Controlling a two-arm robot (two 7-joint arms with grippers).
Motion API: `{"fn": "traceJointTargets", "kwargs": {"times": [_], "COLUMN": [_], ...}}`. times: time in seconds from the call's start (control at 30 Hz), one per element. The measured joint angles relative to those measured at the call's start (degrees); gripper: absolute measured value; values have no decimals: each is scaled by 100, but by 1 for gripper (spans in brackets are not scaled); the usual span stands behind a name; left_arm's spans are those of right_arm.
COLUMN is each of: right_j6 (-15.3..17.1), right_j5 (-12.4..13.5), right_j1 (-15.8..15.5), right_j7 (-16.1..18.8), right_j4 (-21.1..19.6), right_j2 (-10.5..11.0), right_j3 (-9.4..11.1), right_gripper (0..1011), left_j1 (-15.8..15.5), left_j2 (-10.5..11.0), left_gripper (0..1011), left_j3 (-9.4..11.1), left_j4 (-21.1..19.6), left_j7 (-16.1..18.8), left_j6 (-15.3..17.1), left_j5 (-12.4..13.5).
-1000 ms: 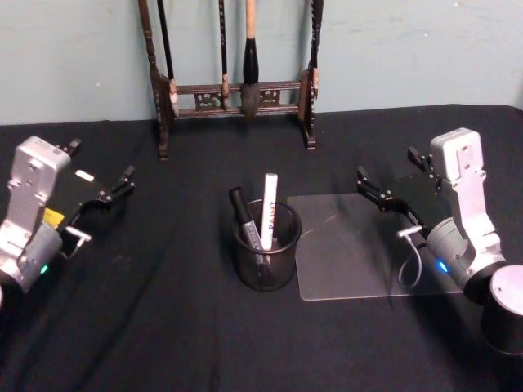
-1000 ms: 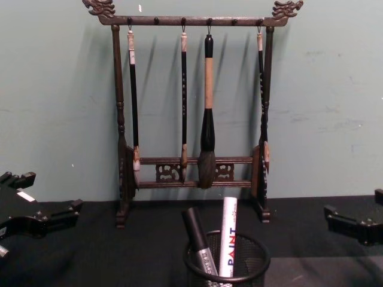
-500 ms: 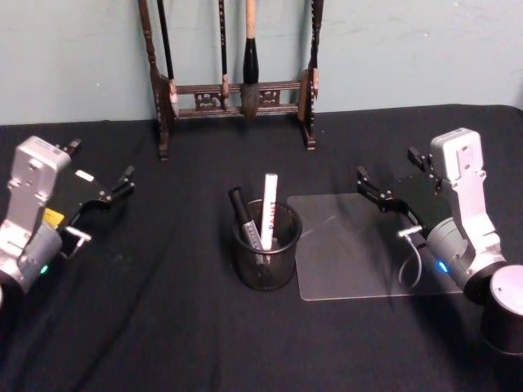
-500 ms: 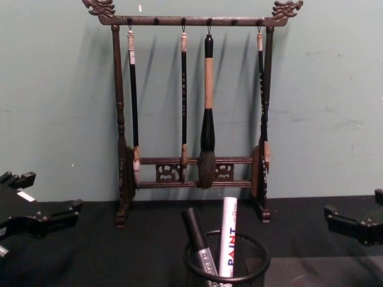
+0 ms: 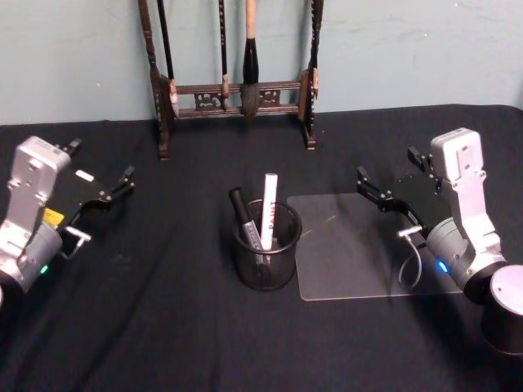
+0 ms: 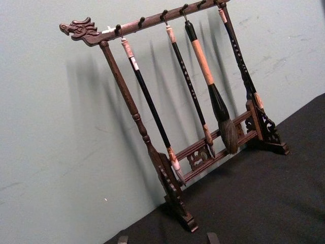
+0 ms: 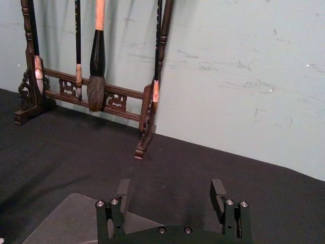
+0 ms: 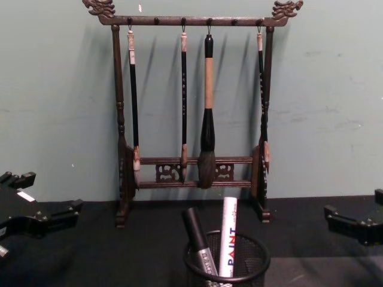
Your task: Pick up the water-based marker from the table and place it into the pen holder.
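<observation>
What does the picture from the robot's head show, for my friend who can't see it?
A black mesh pen holder stands mid-table holding two markers, one white and one black. A clear plastic sheet lies just right of it. The left gripper and right gripper sit open at either side, and a wooden brush rack stands at the back.

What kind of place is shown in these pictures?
Probably a staged tabletop for robot tests, set up like a calligraphy desk: a black cloth against a plain wall, a brush rack with hanging brushes, and a pen holder with two markers.
</observation>
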Motion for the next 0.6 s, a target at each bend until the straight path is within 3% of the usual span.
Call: {"fn": "traceJointTargets", "kwargs": {"times": [0.6], "right_j6": [0], "right_j5": [0], "right_j1": [0], "right_j7": [0], "right_j4": [0], "right_j2": [0], "right_j3": [0], "right_gripper": [1000], "left_j1": [0], "left_j2": [0], "left_gripper": [1001], "left_j3": [0], "left_j4": [0], "left_j7": [0], "left_j6": [0], "left_j5": [0]}}
